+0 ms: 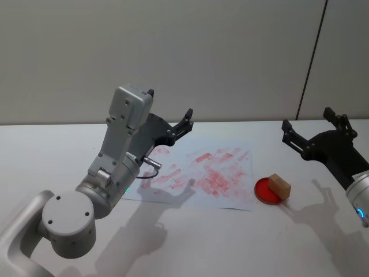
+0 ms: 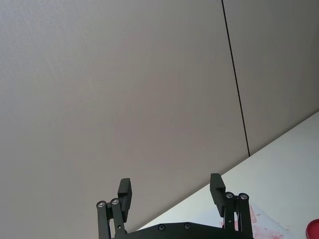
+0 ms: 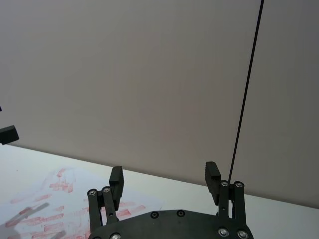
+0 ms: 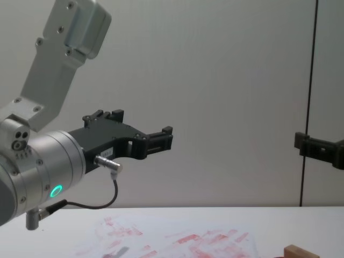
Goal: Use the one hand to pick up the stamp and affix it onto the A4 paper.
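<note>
Right pincer (image 1: pixel 307 119) spread wide, raised; stamp (image 1: pixel 279 186) low, just left of it on red pad (image 1: pixel 262 191). Left pincer (image 1: pixel 170 103) farther, also wide.

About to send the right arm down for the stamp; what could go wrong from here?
1. The small light-brown wooden stamp sits off-centre on the round red ink pad; the open right gripper could nudge it off or drag the pad.
2. The open left gripper hangs over the white, red-printed A4 paper and may block the stamping.
</note>
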Controlling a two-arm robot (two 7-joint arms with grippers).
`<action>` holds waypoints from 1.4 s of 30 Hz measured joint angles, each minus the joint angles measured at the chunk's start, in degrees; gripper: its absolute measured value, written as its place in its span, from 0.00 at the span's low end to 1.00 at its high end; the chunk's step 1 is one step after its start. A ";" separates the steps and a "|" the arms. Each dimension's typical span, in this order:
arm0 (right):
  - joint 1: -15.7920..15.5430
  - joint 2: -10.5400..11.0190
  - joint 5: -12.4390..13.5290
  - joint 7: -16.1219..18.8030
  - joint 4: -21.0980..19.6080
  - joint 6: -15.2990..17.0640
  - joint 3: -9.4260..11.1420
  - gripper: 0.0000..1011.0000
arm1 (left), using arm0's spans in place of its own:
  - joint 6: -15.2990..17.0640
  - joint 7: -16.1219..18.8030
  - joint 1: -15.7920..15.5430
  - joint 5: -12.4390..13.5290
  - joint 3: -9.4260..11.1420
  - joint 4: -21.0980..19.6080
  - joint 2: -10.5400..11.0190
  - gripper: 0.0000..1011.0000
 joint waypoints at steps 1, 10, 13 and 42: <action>0.00 0.00 0.00 0.00 0.00 0.00 0.00 0.99 | 0.00 0.00 0.00 0.00 0.00 0.00 0.00 0.99; 0.00 -0.02 0.00 0.00 0.00 -0.01 -0.04 0.99 | 0.00 0.00 0.00 0.00 0.00 0.00 0.00 0.99; 0.00 -0.02 0.00 0.00 0.00 -0.01 -0.04 0.99 | 0.00 0.00 0.00 0.00 0.00 0.00 0.00 0.99; 0.00 -0.02 -0.03 0.01 0.01 -0.01 -0.04 0.99 | 0.00 0.00 0.00 0.00 0.00 0.00 0.00 0.99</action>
